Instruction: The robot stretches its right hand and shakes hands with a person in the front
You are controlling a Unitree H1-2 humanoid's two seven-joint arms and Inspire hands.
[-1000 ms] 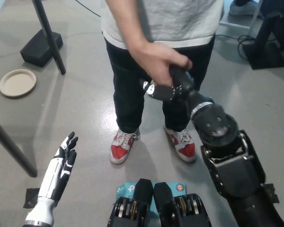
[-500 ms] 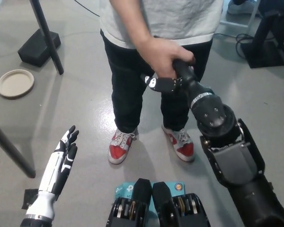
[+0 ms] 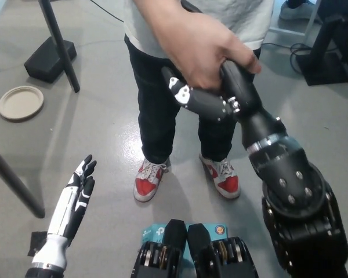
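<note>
A person in a grey shirt (image 3: 220, 17) and black trousers stands in front of me. The person's hand (image 3: 200, 49) is clasped over my black right hand (image 3: 211, 95), which reaches up and forward from the bottom right. My black fingers (image 3: 188, 98) stick out to the left below the person's palm, held out straight. My white left hand (image 3: 75, 200) rests at the lower left with its fingers straight and apart, holding nothing.
The person's red and white shoes (image 3: 148, 179) stand on the grey floor. A round beige plate (image 3: 20, 103) lies at the left. A black stand with a weighted base (image 3: 49, 58) is at the upper left, dark equipment (image 3: 330, 52) at the upper right.
The clasped hands have risen and come closer to the camera, and my right arm has lifted with them. My left hand has stayed put.
</note>
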